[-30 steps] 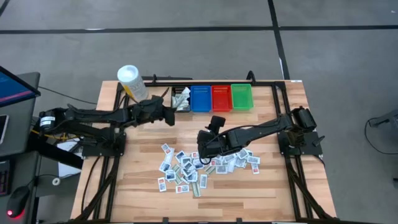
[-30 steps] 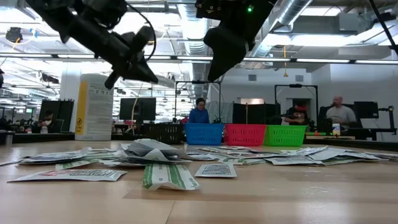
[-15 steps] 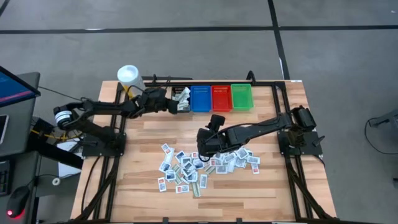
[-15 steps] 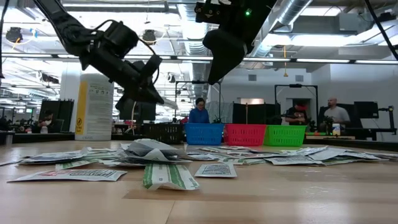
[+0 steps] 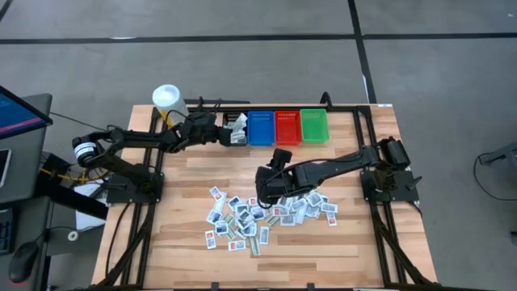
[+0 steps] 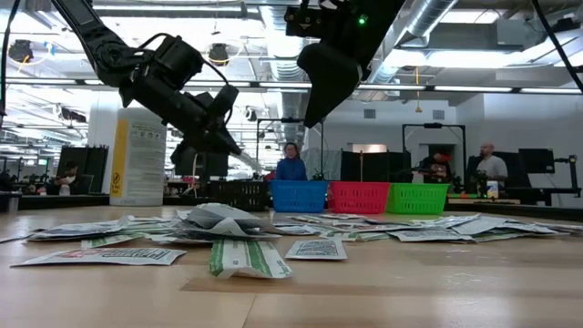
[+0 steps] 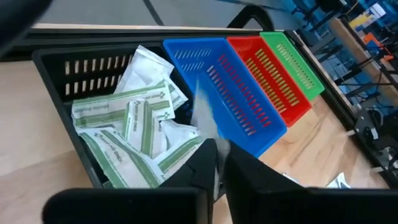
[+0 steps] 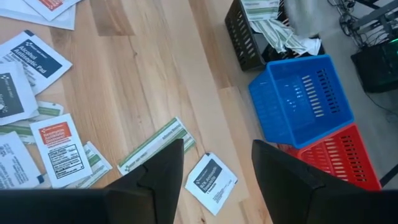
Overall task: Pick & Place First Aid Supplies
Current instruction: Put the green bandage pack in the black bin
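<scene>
The first aid supplies lie as a loose pile of small flat packets (image 5: 258, 214) on the wooden table, with more of them inside the black bin (image 7: 134, 134). My left gripper (image 7: 219, 163) hangs over that bin at the far edge, shut on one pale packet (image 7: 202, 109). In the low view the packet (image 6: 253, 163) juts out past the fingertips. My right gripper (image 8: 217, 168) hovers open above the pile's far side, with a dark-marked packet (image 8: 210, 180) and a green-striped one (image 8: 155, 149) on the table below it. It touches nothing. My left gripper pinches the pale packet between its two fingers by its near end (image 7: 216, 171), seen edge-on. The fingers slant downward from the table's left toward the bins. The packet sticks out beyond the fingertips, clear of everything, above the black bin's green-striped packets.
The black bin (image 5: 235, 128), blue bin (image 5: 260, 127), red bin (image 5: 287, 126) and green bin (image 5: 313, 125) stand in a row at the far edge. A white tub with a yellow label (image 5: 167, 101) stands at the far left corner. People show in the room behind.
My left gripper has swung toward the far edge and sunk, coming over the black bin with the packet between its fingers; in the last half second it has hardly moved. My right gripper has stayed above the pile.
</scene>
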